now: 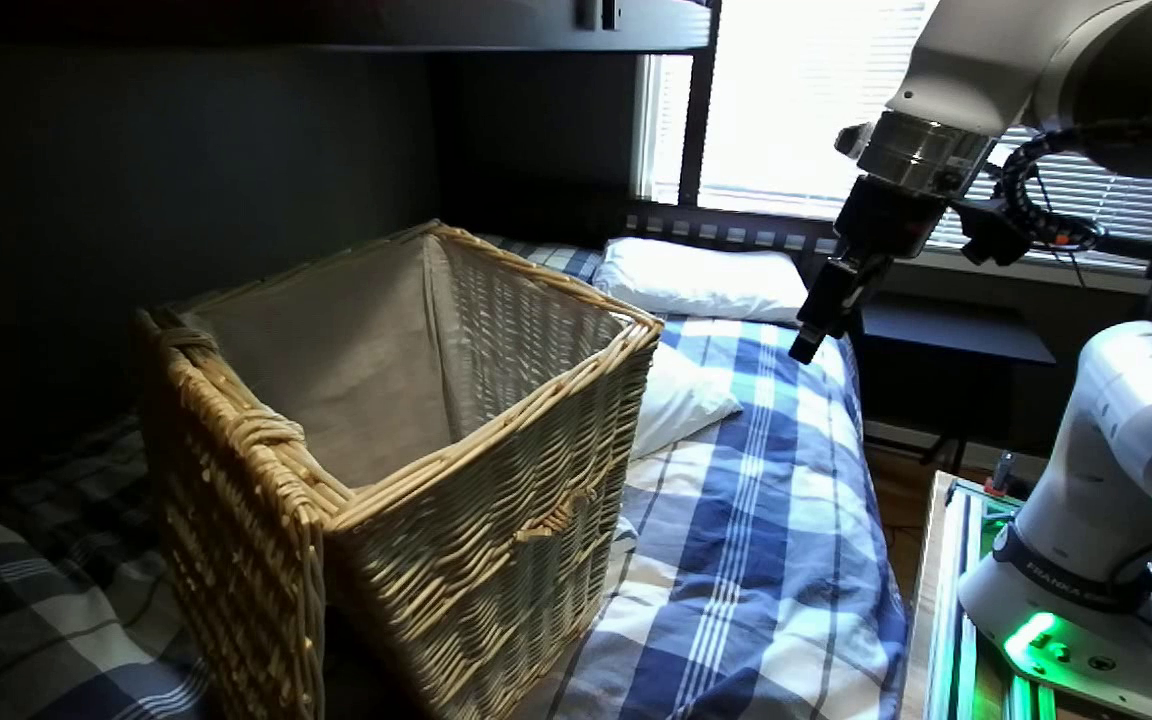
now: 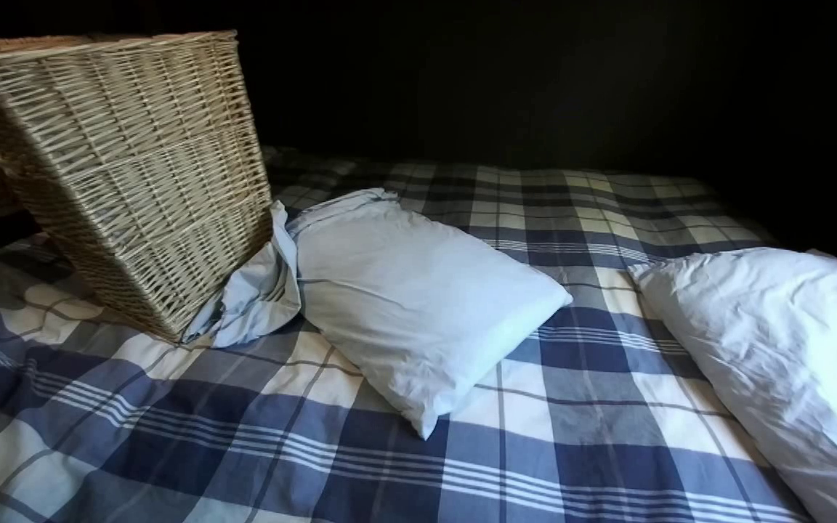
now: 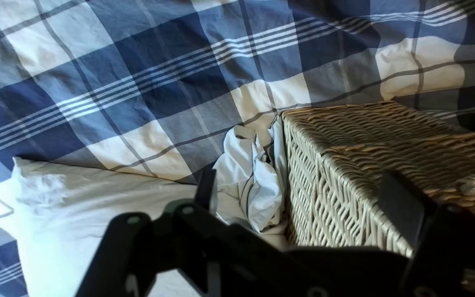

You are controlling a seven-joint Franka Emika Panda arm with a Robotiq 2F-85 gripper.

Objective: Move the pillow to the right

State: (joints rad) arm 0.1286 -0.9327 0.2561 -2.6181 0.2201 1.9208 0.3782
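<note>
Window [image 1: 806, 110] behind my arm [image 1: 971, 60] blown out white; wall [image 2: 520, 80] near black in exterior view; green glow [image 1: 1031, 635] on my base [image 1: 1101, 665]; my claw [image 3: 303, 192] dark silhouette in wrist view, pillow [image 3: 68, 227] partly washed out by light

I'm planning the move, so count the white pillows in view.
2: one white pillow lies beside the wicker basket; another white pillow lies toward the window. More could be hidden behind the basket.

At right in an exterior view, the white arm [image 1: 986, 65] slants its wrist [image 1: 921, 150] down leftward; the hand [image 3: 301, 192] gapes, both fingers [image 3: 206, 187] well apart.
</note>
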